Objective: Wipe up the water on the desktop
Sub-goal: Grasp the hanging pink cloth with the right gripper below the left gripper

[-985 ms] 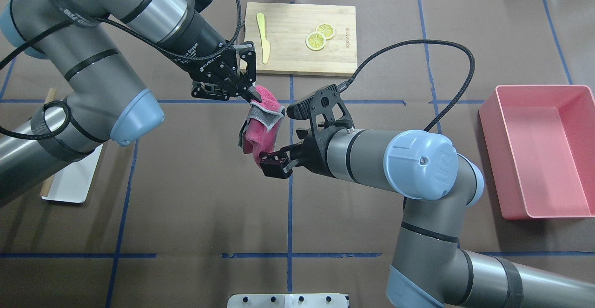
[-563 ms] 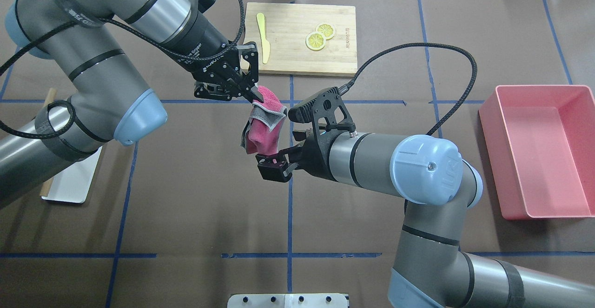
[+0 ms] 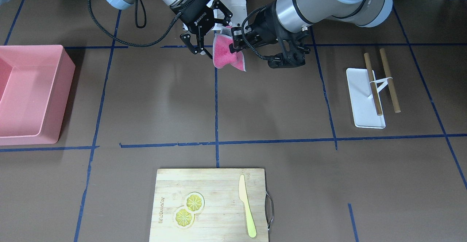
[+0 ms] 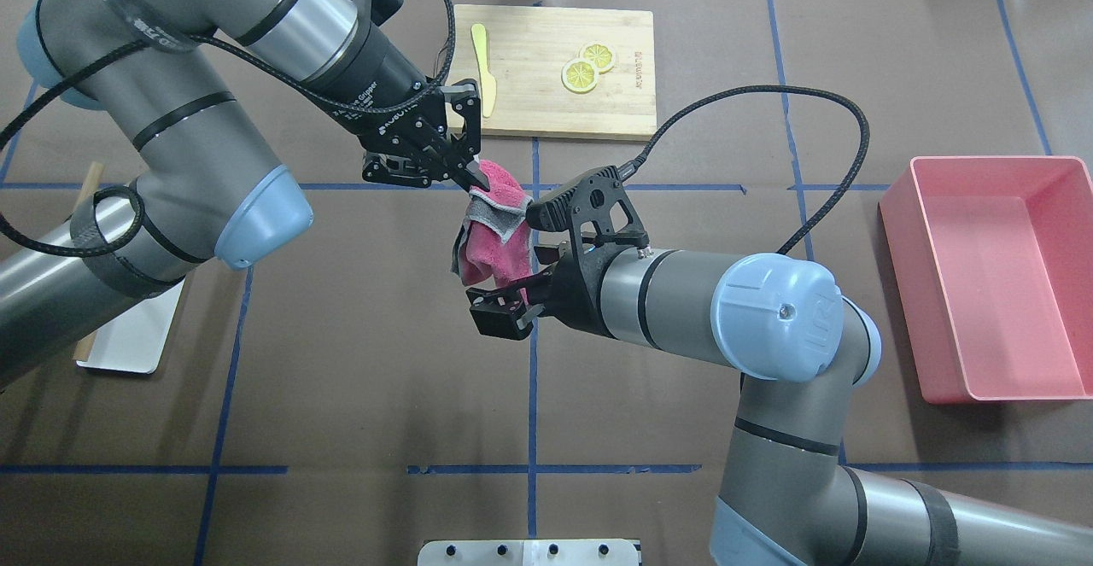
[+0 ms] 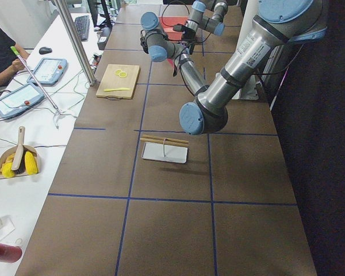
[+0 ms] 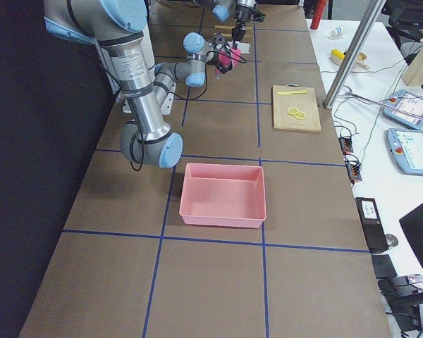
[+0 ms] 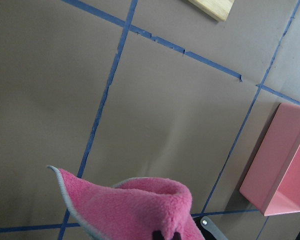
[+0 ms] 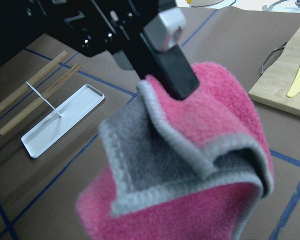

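A pink cloth with grey edging point(image 4: 491, 242) hangs in the air above the brown desktop point(image 4: 341, 361). My left gripper point(image 4: 476, 178) is shut on its top fold. In the right wrist view one black finger point(image 8: 172, 70) pinches the cloth point(image 8: 205, 130). My right gripper point(image 4: 499, 310) points left at the cloth's lower end, and its fingers look apart on either side of it. In the front view the cloth point(image 3: 224, 54) dangles between the two grippers. I can make out no water on the desktop.
A wooden cutting board point(image 4: 628, 71) with a yellow knife point(image 4: 484, 79) and lemon slices point(image 4: 581, 75) lies at the far side. A pink bin point(image 4: 939, 387) stands at the right. A white tray with two sticks point(image 3: 365, 99) sits under my left arm.
My left gripper has held the cloth almost in place. The right arm has shifted a little nearer, and the cloth's lower end now rests closer over its fingers.
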Robot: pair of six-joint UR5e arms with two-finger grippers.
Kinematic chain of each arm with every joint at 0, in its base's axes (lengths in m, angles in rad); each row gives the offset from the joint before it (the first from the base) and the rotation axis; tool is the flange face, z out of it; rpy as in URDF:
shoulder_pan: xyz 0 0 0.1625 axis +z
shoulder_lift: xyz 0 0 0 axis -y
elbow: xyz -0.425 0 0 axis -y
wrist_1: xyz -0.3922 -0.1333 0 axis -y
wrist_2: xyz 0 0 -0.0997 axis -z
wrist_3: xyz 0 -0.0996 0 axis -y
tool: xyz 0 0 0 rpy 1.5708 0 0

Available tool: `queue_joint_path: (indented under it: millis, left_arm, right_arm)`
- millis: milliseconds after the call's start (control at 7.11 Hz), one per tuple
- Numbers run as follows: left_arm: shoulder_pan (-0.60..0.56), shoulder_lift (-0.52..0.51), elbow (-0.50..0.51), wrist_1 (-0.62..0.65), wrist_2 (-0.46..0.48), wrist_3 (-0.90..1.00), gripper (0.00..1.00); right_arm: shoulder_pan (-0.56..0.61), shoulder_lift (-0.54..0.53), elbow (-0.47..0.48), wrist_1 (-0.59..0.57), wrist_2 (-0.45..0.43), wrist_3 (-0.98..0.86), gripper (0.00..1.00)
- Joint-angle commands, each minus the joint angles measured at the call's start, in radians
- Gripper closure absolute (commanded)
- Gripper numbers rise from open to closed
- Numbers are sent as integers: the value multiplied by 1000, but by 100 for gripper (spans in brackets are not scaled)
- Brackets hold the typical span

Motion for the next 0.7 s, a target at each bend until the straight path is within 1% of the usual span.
queue_joint_path:
  millis: [0,141,281,563]
  left_arm:
    - [1,1,2,0,0,1,100]
    - [1,2,2,0,0,1,100]
    - [1,2,6,0,0,1,100]
    - [1,2,6,-2,0,2,99]
  right_arm:
    - [1,-1,8,2,-5,15,57]
    - [1,-4,13,2,-5,19,97]
    - [1,-2,13,2,-7,19,100]
    - [1,-2,17,2,-7,39,100]
